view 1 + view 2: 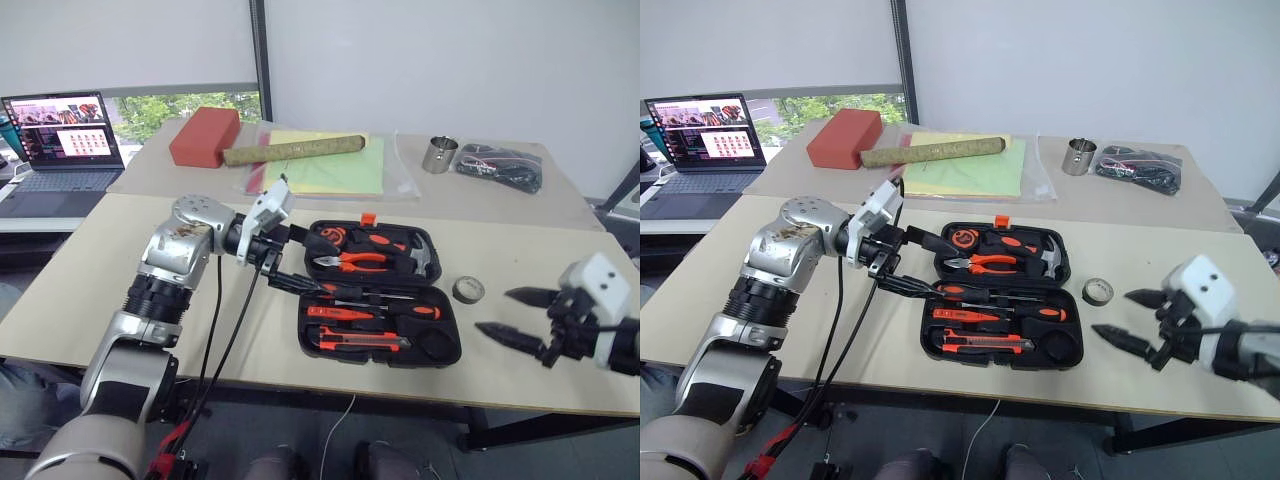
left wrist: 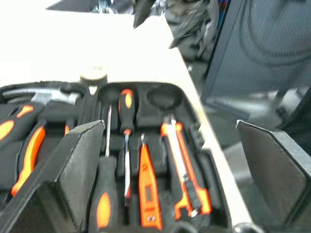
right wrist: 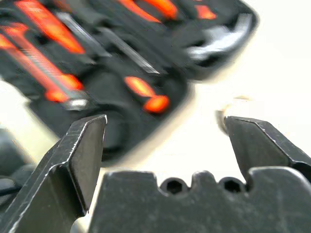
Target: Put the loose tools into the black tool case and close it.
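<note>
Now both grippers stood spread, tools bedded in the black tool case (image 1: 380, 300).
Left gripper (image 1: 283, 262) hovered at the case's 9 o'clock, right gripper (image 1: 515, 316) at 3; I'd clear both before closing.

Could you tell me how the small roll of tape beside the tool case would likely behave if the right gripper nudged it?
The roll of tape lies flat on the table, so it would probably slide rather than roll. It looks small and likely light.
</note>
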